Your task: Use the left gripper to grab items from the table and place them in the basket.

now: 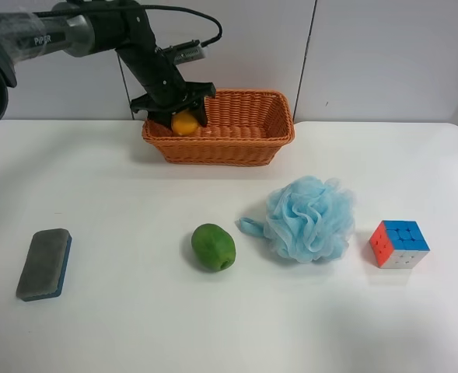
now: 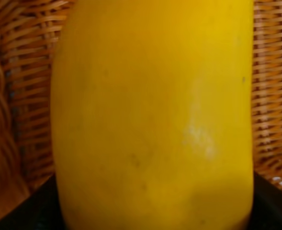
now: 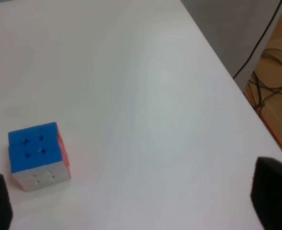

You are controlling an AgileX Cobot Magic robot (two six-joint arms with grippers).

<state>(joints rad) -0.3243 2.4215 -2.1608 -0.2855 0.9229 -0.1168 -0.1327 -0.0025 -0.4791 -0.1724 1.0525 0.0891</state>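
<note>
Over basket, end effector grips mango.

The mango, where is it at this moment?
In the exterior high view the mango sits between the fingers of the left gripper, inside the rim of the basket at that view's left end; the left wrist view shows wicker behind it.

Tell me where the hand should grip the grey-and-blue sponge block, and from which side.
Grip the sponge block across its narrow width, near mid-length, coming straight down from above. It lies flat on the table, long and low, with open tabletop along both long sides, so there is likely room to straddle it.
</note>
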